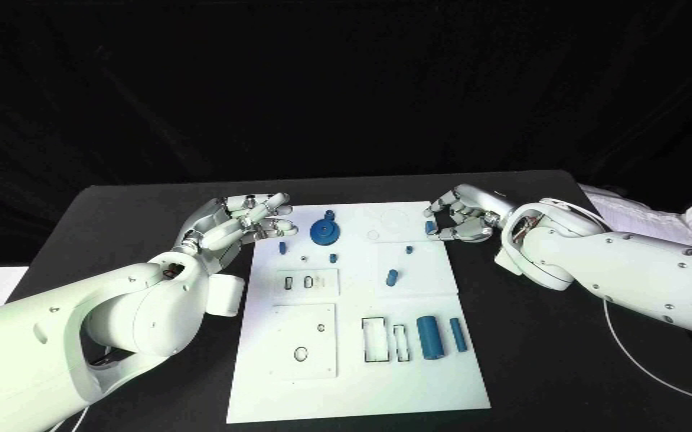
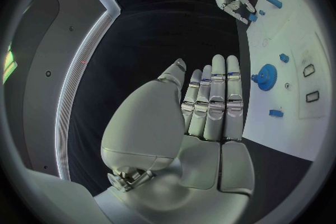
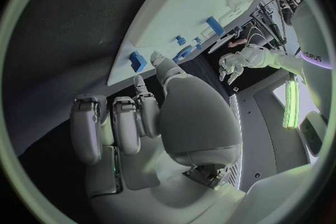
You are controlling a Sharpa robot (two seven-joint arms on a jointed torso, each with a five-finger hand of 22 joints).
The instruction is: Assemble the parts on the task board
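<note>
**Q:** Two hands are at the far end of the white rectangular task board (image 1: 353,352) — what are they doing?

**A:** The left silver many-fingered hand (image 1: 242,220) hovers beside the board's far left corner. In its wrist view the fingers (image 2: 213,95) lie straight and side by side, holding nothing. The right silver hand (image 1: 464,214) sits at the far right corner, fingers curled inward; in the head view a small blue block (image 1: 431,226) shows at its fingertips, but I cannot tell whether it is pinched or merely touched.

**Q:** Where are the parts?

**A:** A blue toothed gear wheel (image 1: 325,229) lies near the far edge of the board, close to the left hand. A short blue peg (image 1: 392,276) lies mid-board. Two blue cylinders (image 1: 430,335) lie side by side near the right edge, just beside an empty rectangular slot (image 1: 374,338).

**Q:** How should the step be done well?

**A:** Judging from this, the right hand appears to be working on the small block. It should close firmly across opposite faces, lift straight, and keep the block level. The left hand could steady the board's edge so that it does not slide.
</note>
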